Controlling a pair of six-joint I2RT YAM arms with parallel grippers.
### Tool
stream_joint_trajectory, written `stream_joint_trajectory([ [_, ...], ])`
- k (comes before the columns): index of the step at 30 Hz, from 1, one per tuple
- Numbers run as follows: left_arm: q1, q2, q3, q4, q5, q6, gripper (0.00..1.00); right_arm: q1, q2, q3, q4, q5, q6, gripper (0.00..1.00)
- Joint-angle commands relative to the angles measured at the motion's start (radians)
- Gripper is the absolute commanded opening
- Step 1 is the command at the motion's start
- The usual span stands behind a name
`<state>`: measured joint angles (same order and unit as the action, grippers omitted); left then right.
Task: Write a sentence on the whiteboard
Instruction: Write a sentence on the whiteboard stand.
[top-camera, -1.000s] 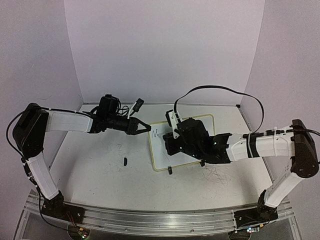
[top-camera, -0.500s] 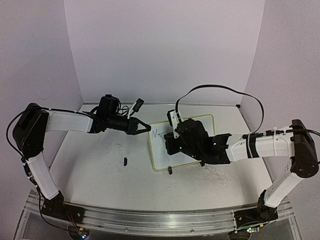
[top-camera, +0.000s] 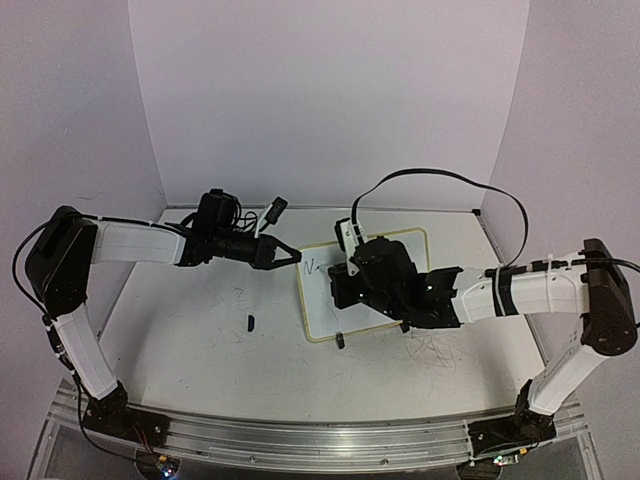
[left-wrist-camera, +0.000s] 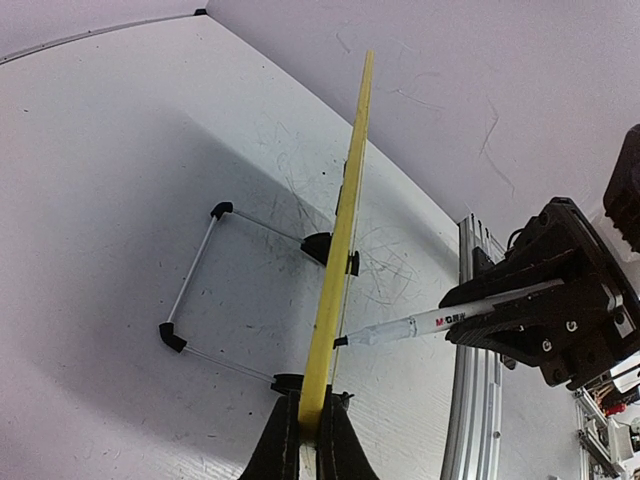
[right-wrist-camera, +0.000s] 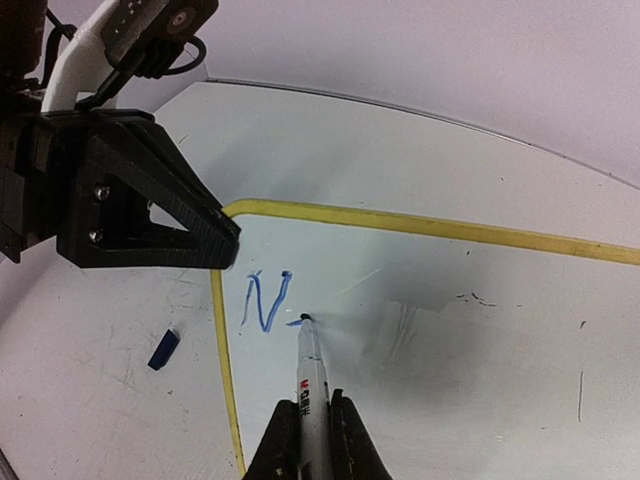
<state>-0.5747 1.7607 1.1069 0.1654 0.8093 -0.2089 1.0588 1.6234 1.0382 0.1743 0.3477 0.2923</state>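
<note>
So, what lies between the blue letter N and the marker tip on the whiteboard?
Only a narrow strip of bare whiteboard, with a short blue stroke at the marker tip. The right wrist view shows it.

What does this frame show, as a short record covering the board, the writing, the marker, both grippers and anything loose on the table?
whiteboard: on the table, yellow frame, clamped at a corner
left gripper: shut on the whiteboard's frame
right gripper: shut on a marker
marker tip: touching the board just right of the writing
sentence: only a blue N, plus a short stroke at the tip
loose item: small dark piece, perhaps the cap, on the table left of the board
</note>
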Motion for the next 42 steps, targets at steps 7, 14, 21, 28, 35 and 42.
stream_joint_trajectory([
  [7,0.002,-0.001,0.011,-0.072,-0.023,0.013,0.0,-0.008,0.028,0.054,0.047,0.007,-0.012,0.0],
  [14,0.003,-0.002,0.012,-0.072,-0.022,0.011,0.0,-0.008,0.032,0.047,0.037,0.001,0.0,0.0],
  [21,0.003,0.0,0.017,-0.071,-0.022,0.009,0.0,-0.008,0.021,0.02,0.027,-0.015,0.021,0.0],
  [28,0.003,0.0,0.016,-0.072,-0.019,0.006,0.0,-0.007,0.013,-0.006,0.025,-0.025,0.037,0.0],
  [35,0.003,0.001,0.016,-0.072,-0.019,0.006,0.0,-0.008,0.012,-0.022,0.02,-0.023,0.047,0.0],
  [42,0.003,0.0,0.016,-0.071,-0.017,0.005,0.0,-0.007,-0.001,-0.029,0.005,-0.001,0.048,0.0],
])
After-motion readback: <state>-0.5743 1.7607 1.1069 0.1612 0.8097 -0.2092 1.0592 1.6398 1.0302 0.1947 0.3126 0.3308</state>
